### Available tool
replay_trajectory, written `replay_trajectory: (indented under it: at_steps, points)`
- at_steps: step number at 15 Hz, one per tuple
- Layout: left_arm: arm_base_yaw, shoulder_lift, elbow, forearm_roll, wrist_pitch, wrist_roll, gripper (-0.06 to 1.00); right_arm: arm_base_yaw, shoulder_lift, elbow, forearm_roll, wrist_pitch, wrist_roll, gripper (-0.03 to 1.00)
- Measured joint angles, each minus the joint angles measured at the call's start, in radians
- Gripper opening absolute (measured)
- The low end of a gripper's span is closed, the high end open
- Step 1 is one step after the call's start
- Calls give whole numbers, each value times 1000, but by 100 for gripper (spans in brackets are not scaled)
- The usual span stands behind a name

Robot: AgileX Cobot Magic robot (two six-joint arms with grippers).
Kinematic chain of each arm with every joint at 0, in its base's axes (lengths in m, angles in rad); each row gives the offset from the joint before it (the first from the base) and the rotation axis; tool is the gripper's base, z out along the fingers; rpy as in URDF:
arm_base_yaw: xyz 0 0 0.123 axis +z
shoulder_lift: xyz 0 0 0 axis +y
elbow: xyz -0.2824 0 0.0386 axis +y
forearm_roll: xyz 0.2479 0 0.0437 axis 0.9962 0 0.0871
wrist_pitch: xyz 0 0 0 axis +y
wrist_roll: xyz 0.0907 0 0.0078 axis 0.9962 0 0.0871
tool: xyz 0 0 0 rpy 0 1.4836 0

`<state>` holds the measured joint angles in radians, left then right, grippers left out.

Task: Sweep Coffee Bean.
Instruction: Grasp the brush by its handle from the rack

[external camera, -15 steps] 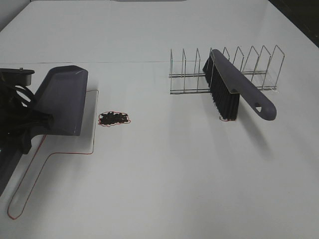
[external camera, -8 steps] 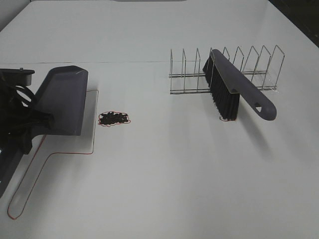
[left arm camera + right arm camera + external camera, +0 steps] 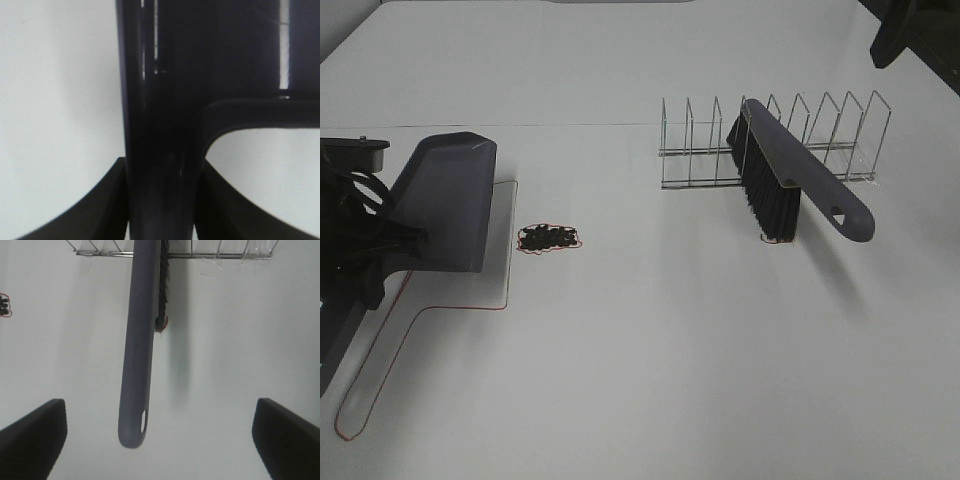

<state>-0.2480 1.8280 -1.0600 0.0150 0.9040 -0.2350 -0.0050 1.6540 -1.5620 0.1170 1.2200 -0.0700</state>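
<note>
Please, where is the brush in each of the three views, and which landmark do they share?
Exterior high: the brush is right of centre, leaning in the wire rack.
Left wrist: not in it; only the dustpan handle shows.
Right wrist: the brush lies in the centre, head at the rack.
Shared landmark: the wire rack, in the exterior and right wrist views.
</note>
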Motion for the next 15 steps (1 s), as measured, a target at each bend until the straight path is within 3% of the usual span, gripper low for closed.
replay_trajectory:
  at_steps: [6,9,13,15]
  points:
    - [0,0,0,0,0,0,33,0,268,-283,16,0,0,93]
    - [0,0,0,0,0,0,33,0,362,-337,31,-6,0,93]
    - [0,0,0,1,0,0,33,0,482,-342,75,-105,-25,93]
    - [0,-1,0,8,0,0,33,0,505,-342,68,-110,-25,93]
